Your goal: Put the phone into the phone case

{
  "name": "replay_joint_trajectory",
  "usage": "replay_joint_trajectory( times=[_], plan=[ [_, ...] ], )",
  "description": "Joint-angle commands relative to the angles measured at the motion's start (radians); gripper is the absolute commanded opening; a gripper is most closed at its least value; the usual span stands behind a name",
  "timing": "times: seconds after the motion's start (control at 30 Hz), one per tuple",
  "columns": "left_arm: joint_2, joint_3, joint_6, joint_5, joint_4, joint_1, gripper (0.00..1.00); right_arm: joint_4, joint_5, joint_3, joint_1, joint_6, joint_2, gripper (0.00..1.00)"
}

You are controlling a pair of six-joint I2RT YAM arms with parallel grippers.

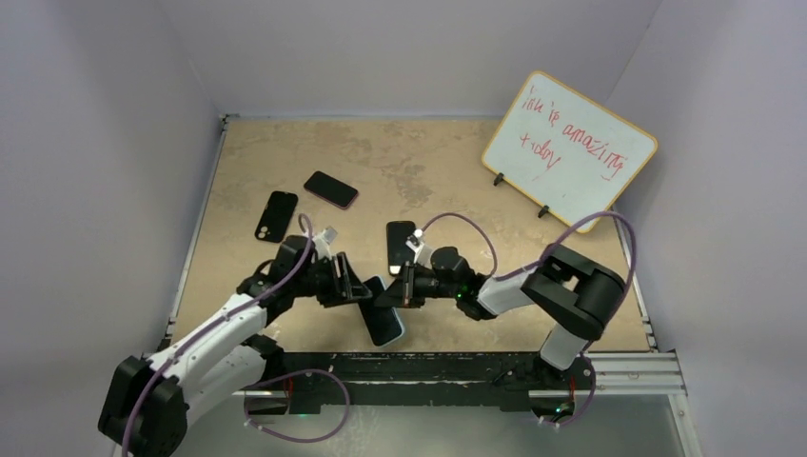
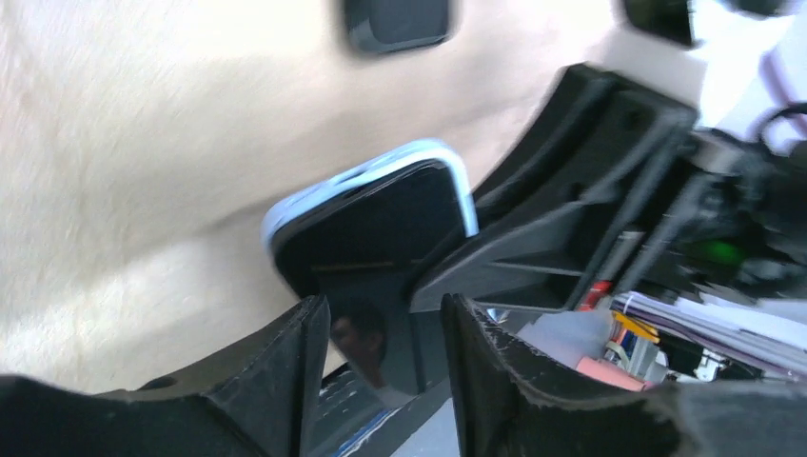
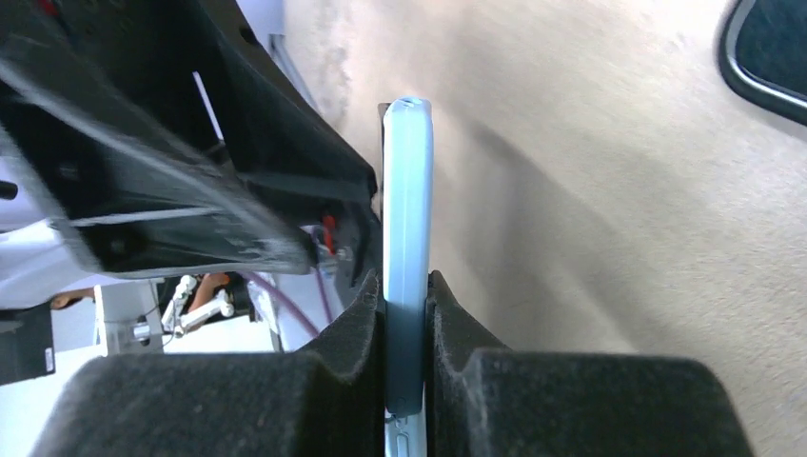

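A phone with a dark screen and a light-blue edge (image 1: 385,321) is held tilted above the table between the two arms. My right gripper (image 1: 404,286) is shut on it; in the right wrist view the pads (image 3: 357,314) pinch its thin blue edge (image 3: 407,190). My left gripper (image 1: 364,290) is open, its fingers (image 2: 305,333) at the phone's upper left edge, with a gap showing. A black phone case (image 1: 276,215) lies on the table at the far left.
A dark phone with a reddish edge (image 1: 331,188) lies behind the case. Another dark phone (image 1: 401,243) lies just behind the right gripper. A whiteboard with red writing (image 1: 569,148) stands at the back right. Walls close in on both sides.
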Motion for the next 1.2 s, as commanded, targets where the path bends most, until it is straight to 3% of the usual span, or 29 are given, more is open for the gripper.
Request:
replay_joint_trajectory(
  times=[0.0,0.1,0.2,0.4,0.67,0.9,1.07,1.17],
  plan=[
    [-0.127,0.187,0.083,-0.024,-0.060,-0.005,0.59,0.022,-0.038,0.010,-0.048,-0.034,-0.180,0.00],
    [-0.181,0.283,0.126,-0.063,-0.119,-0.005,0.74,-0.091,-0.043,0.037,-0.078,-0.092,-0.288,0.00],
    [-0.236,0.357,0.138,-0.129,-0.158,-0.005,0.82,-0.164,-0.079,0.070,-0.106,-0.140,-0.388,0.00],
    [-0.342,0.397,0.094,-0.116,-0.051,-0.005,0.85,-0.377,-0.133,0.175,-0.125,-0.246,-0.587,0.00],
    [-0.397,0.300,-0.007,0.084,0.313,-0.005,0.85,-0.258,-0.226,0.186,-0.125,-0.162,-0.715,0.00],
    [-0.334,0.169,-0.226,0.250,0.714,-0.005,0.74,-0.083,-0.261,0.161,-0.125,-0.068,-0.716,0.00],
    [-0.319,0.077,-0.374,0.267,0.915,-0.005,0.58,0.011,-0.258,0.132,-0.125,-0.012,-0.698,0.00],
    [-0.333,0.042,-0.419,0.254,0.965,-0.005,0.40,0.021,-0.258,0.127,-0.125,-0.003,-0.685,0.00]
  ],
)
